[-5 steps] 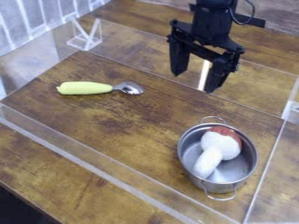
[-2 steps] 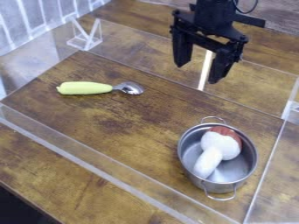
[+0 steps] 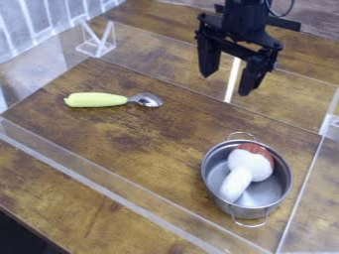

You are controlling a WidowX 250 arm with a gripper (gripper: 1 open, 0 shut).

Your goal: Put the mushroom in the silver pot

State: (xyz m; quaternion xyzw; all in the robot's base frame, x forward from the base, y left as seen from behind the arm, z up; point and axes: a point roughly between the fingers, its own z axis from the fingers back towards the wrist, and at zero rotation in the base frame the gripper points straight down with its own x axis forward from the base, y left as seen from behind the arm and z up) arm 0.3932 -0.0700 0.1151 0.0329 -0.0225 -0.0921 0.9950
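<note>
Inside silver pot [image 3: 247,199] | mushroom [image 3: 244,169] lying, white stem, red-brown cap

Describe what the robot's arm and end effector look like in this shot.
The end effector is black, with two long, flat, straight fingers hanging from a blocky black wrist housing. A dark cable loops out beside the housing near the top edge. No markings are legible at this size.
</note>
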